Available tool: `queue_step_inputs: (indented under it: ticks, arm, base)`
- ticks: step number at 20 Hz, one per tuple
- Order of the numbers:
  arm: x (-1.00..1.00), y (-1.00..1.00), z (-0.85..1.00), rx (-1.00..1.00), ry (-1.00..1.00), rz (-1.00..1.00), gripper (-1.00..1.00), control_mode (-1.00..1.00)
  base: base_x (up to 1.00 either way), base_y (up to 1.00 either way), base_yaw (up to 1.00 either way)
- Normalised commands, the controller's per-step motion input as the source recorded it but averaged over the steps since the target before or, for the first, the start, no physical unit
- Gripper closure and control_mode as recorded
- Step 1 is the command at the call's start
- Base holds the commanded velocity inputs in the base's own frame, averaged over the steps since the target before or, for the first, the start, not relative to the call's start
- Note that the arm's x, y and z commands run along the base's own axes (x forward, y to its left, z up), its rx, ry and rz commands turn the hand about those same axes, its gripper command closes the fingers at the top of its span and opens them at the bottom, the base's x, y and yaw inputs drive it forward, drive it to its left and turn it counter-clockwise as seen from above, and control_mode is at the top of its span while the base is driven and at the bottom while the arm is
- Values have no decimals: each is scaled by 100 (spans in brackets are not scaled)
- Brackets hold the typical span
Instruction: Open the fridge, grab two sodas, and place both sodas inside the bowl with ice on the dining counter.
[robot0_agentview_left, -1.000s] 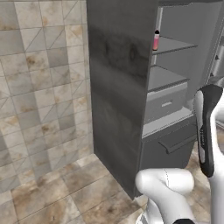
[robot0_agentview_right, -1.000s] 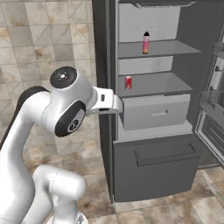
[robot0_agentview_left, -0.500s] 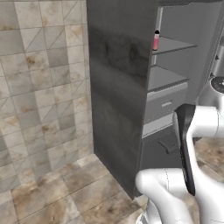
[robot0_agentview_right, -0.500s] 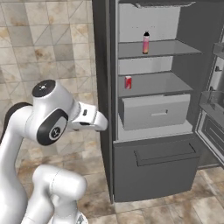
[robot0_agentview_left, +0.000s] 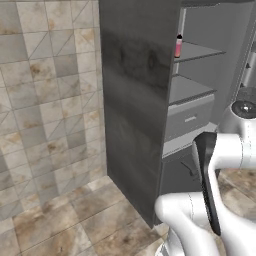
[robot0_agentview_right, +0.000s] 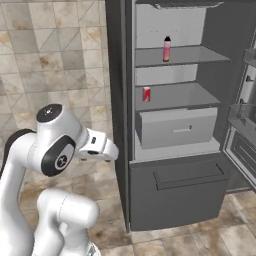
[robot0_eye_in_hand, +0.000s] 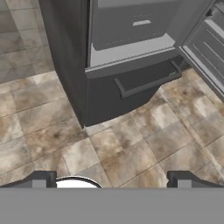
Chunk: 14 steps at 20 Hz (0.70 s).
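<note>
The fridge (robot0_agentview_right: 170, 125) is seen with its door swung open to the right, so the pale interior with its shelves and drawer is exposed. One of the sodas (robot0_agentview_right: 167, 49), a slim pink bottle with a dark cap, is stood upright near the front edge of the upper shelf; a second, shorter red soda (robot0_agentview_right: 146, 94) is stood at the front left corner of the shelf below, just above the drawer (robot0_agentview_right: 177, 127).

The claw (robot0_eye_in_hand: 109, 180) is held fully spread and empty, pointed down at the tiled floor (robot0_eye_in_hand: 131, 140) in front of the fridge's lower drawer, well apart from both drinks.

Both sodas are judged to be light, rigid and smooth-walled, so they are likely to slip or topple if nudged. Each is best taken around the middle of the body with the fingers level, not at the narrow neck.

Open room is offered in front of the shelves. The fridge's left wall stands close beside the red soda, and the shelf overhead limits a lift, so a straight pull outward is advised.
</note>
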Motion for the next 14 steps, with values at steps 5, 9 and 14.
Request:
queue_step_inputs:
  ticks: [5,9,14]
  arm:
    - [-16,47,-20,0,0,0,-100,-100]
    - [-3,35,-14,0,2,0,-100,100]
    - [0,0,0,0,0,0,-100,100]
  base:
    - [0,0,0]
    - [0,8,0]
    - [14,-14,0]
